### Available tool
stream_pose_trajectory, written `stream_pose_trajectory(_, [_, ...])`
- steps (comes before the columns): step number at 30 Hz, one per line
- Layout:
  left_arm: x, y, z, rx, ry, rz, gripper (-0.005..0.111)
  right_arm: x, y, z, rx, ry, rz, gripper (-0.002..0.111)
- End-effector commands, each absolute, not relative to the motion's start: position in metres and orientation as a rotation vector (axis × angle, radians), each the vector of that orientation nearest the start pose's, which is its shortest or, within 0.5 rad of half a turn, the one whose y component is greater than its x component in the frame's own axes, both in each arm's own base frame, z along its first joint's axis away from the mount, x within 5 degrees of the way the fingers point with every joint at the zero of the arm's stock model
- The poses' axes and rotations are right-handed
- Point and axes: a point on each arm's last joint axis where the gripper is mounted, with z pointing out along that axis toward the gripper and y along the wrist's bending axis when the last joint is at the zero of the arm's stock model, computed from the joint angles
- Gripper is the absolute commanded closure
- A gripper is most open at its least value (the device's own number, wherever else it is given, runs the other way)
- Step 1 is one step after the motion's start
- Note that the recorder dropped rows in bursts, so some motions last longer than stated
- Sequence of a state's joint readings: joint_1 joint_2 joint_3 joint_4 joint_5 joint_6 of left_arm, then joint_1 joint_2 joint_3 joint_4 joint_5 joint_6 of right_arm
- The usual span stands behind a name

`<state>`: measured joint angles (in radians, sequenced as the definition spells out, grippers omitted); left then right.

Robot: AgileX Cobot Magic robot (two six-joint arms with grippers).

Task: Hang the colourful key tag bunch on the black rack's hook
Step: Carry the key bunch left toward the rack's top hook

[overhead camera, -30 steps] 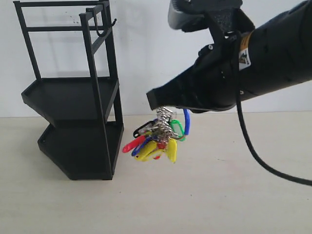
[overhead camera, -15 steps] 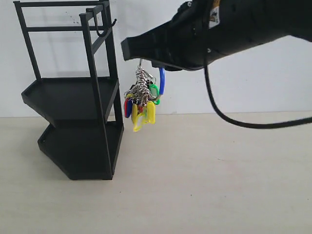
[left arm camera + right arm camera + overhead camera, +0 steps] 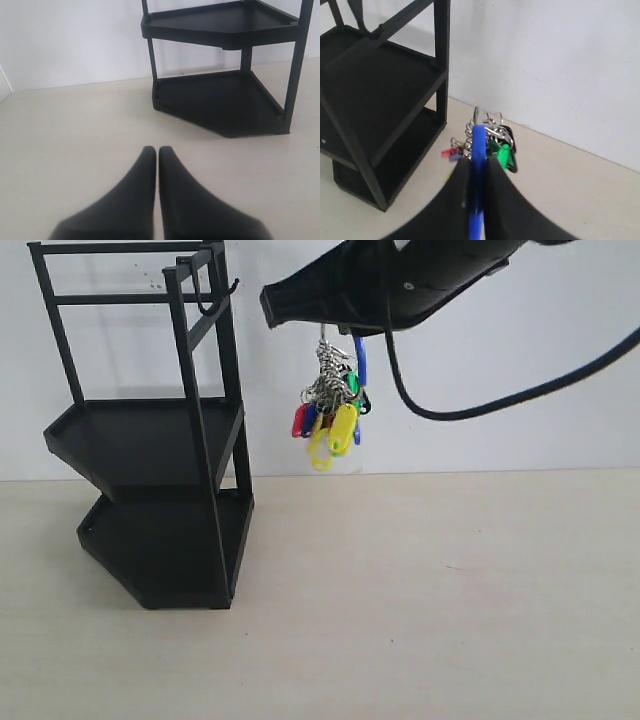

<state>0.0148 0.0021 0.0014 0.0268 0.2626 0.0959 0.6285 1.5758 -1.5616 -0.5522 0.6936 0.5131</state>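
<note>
The colourful key tag bunch hangs in the air under my right gripper, which is shut on its blue loop. Yellow, red, blue and green tags dangle below silver rings. The black rack stands at the left of the exterior view, and its hook juts from the top bar, left of and slightly above the bunch. In the right wrist view the rack lies beyond the tags. My left gripper is shut with nothing in it, well above the table.
A white wall stands behind the beige table. The rack's two trays hold nothing. A black cable loops down from the right arm.
My right gripper has risen with the bunch, from well above the table to near the rack's top bar. It swung left, then back a little right, tags swaying.
</note>
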Motion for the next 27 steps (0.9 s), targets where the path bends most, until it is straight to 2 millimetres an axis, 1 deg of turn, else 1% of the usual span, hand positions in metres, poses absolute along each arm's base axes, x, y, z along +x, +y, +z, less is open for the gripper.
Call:
stream_pose_trajectory(1, [0.055, 0.001, 0.190, 0.088, 1.736, 0.103, 0.102, 0.306, 0.180, 0.395, -0.449, 2.132, -0.058, 0.109])
stream_pose_trajectory(4, [0.055, 0.001, 0.190, 0.088, 1.736, 0.103, 0.102, 0.293, 0.175, 0.426, -0.367, 1.988, 0.086, 0.109])
stream_pose_trajectory(5, [0.055, 0.001, 0.190, 0.088, 1.736, 0.103, 0.102, 0.291, 0.175, 0.431, -0.343, 1.964, 0.121, 0.109])
stream_pose_trajectory(6, [0.055, 0.001, 0.190, 0.088, 1.736, 0.103, 0.102, 0.291, 0.175, 0.428, -0.337, 1.975, 0.124, 0.109])
stream_pose_trajectory(10, [0.055, 0.001, 0.190, 0.088, 1.736, 0.103, 0.102, 0.301, 0.179, 0.379, -0.405, 2.166, -0.008, 0.109])
stream_pose_trajectory(11, [0.055, 0.001, 0.190, 0.088, 1.736, 0.103, 0.102, 0.302, 0.179, 0.374, -0.416, 2.187, -0.022, 0.109])
stream_pose_trajectory(12, [0.055, 0.001, 0.190, 0.088, 1.736, 0.103, 0.102, 0.302, 0.180, 0.374, -0.423, 2.192, -0.015, 0.109])
stream_pose_trajectory(13, [0.055, 0.001, 0.190, 0.088, 1.736, 0.103, 0.102, 0.300, 0.180, 0.383, -0.415, 2.155, 0.012, 0.109])
stream_pose_trajectory(16, [0.055, 0.001, 0.190, 0.088, 1.736, 0.103, 0.102, 0.292, 0.178, 0.419, -0.370, 2.010, 0.120, 0.109])
stream_pose_trajectory(17, [0.055, 0.001, 0.190, 0.088, 1.736, 0.103, 0.102, 0.291, 0.178, 0.422, -0.347, 1.999, 0.147, 0.109])
stream_pose_trajectory(18, [0.055, 0.001, 0.190, 0.088, 1.736, 0.103, 0.102, 0.291, 0.177, 0.419, -0.343, 2.020, 0.145, 0.109])
stream_pose_trajectory(19, [0.055, 0.001, 0.190, 0.088, 1.736, 0.103, 0.102, 0.293, 0.178, 0.408, -0.360, 2.074, 0.112, 0.109])
stream_pose_trajectory(21, [0.055, 0.001, 0.190, 0.088, 1.736, 0.103, 0.102, 0.298, 0.181, 0.380, -0.388, 2.184, 0.057, 0.109])
stream_pose_trajectory(22, [0.055, 0.001, 0.190, 0.088, 1.736, 0.103, 0.102, 0.299, 0.183, 0.372, -0.403, 2.210, 0.049, 0.109])
stream_pose_trajectory(23, [0.055, 0.001, 0.190, 0.088, 1.736, 0.103, 0.102, 0.300, 0.184, 0.368, -0.407, 2.222, 0.049, 0.109])
stream_pose_trajectory(24, [0.055, 0.001, 0.190, 0.088, 1.736, 0.103, 0.102, 0.300, 0.184, 0.370, -0.403, 2.214, 0.063, 0.109])
stream_pose_trajectory(25, [0.055, 0.001, 0.190, 0.088, 1.736, 0.103, 0.102, 0.299, 0.184, 0.379, -0.397, 2.180, 0.084, 0.109])
stream_pose_trajectory(27, [0.055, 0.001, 0.190, 0.088, 1.736, 0.103, 0.102, 0.294, 0.182, 0.407, -0.378, 2.071, 0.145, 0.109])
